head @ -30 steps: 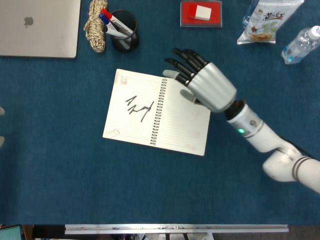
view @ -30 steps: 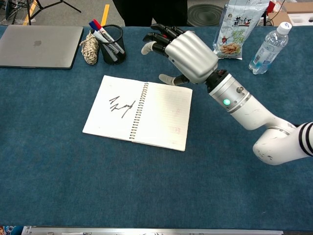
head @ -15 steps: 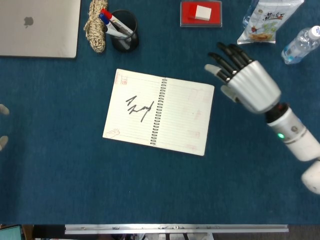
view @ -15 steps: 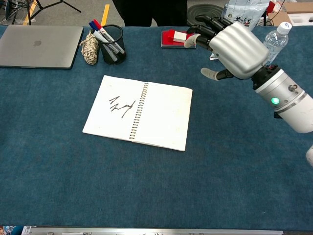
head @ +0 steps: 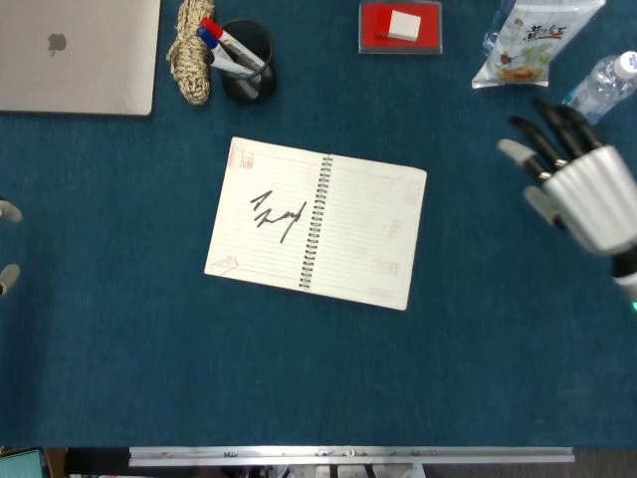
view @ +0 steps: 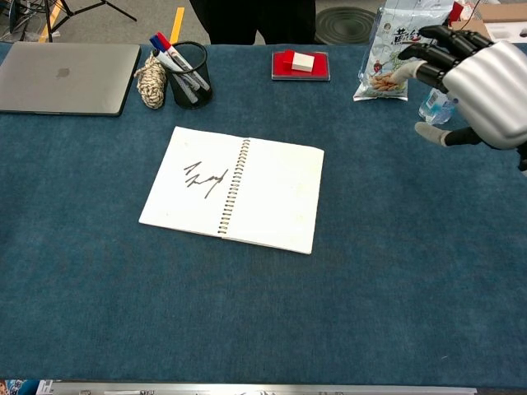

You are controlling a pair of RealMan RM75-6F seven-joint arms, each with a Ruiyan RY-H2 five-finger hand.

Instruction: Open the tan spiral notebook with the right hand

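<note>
The spiral notebook [head: 317, 223] [view: 233, 188] lies open and flat in the middle of the blue table, with a black scribble on its left page. My right hand [head: 582, 189] [view: 478, 78] hovers well to the right of it, near the table's right edge, with fingers spread and nothing in them. It touches nothing. Of my left hand, only two pale fingertips [head: 6, 212] peek in at the left edge of the head view; the chest view does not show that hand.
At the back stand a closed laptop [head: 75, 50], a rope coil [head: 193, 55], a black pen cup [head: 247, 62], a red box with a white block [head: 400, 27], a snack bag [head: 528, 45] and a water bottle [head: 599, 88]. The bag and bottle are close to my right hand.
My right hand has left the notebook's right page and swung right, past the page edge to the table's right side. The notebook stays open and still.
</note>
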